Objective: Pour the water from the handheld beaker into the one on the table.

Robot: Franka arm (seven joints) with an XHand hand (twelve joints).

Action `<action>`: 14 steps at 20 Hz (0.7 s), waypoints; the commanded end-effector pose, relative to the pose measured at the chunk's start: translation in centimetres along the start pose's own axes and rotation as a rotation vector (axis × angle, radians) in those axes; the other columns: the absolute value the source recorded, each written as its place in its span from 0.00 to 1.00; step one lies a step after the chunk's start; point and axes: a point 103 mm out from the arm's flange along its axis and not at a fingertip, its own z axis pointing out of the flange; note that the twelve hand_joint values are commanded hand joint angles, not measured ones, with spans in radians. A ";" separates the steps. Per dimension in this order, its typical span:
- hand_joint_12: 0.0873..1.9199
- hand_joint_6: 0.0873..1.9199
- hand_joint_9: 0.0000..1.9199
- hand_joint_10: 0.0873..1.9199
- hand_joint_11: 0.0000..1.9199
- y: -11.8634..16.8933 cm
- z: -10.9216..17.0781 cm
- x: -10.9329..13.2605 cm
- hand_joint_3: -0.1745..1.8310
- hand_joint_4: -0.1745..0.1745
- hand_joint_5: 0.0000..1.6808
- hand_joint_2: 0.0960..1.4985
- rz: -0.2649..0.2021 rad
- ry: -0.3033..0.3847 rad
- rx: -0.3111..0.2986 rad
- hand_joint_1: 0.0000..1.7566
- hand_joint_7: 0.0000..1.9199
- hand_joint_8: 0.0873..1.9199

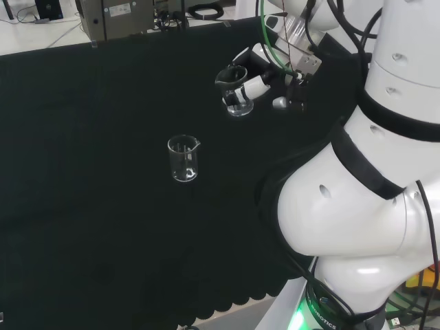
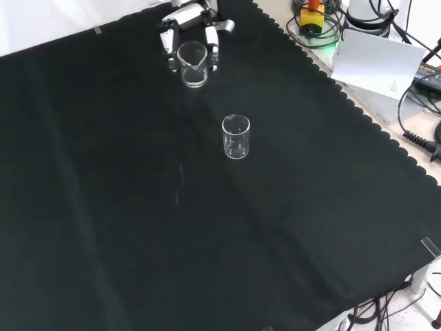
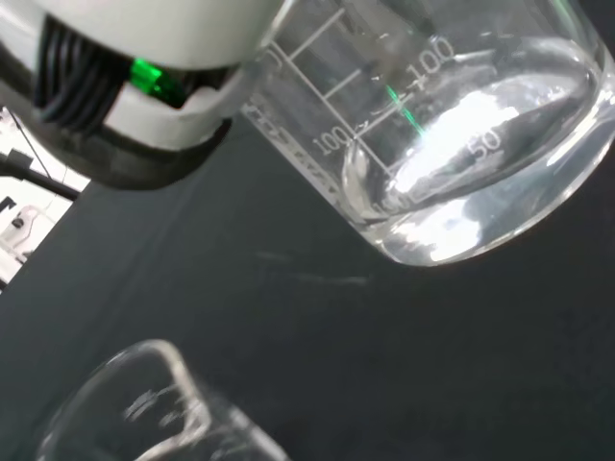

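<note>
Water (image 3: pixel 461 192) sits in the glass beaker (image 1: pixel 237 93) gripped by the hand (image 1: pixel 265 75) at the head view's upper centre, with the empty beaker (image 1: pixel 183 159) standing lower left on the worktop (image 1: pixel 103 206).

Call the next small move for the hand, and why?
Probably carry the held beaker across toward the table beaker before tipping. The hand has its fingers round it, water sits in its base, and both the head and front views show a gap of cloth between the two.
</note>
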 end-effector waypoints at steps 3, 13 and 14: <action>0.28 0.21 0.90 0.00 0.77 -3.3 0.9 3.4 0.39 0.90 0.82 0.40 -0.018 -0.088 0.108 0.66 0.90 0.00; 0.28 0.23 0.91 0.00 0.77 -3.5 2.6 5.4 0.41 0.83 0.81 0.39 0.054 -0.308 0.221 0.66 0.91 0.00; 0.28 0.23 0.91 0.00 0.77 -3.5 2.6 5.5 0.41 0.83 0.81 0.39 0.061 -0.330 0.218 0.66 0.91 0.00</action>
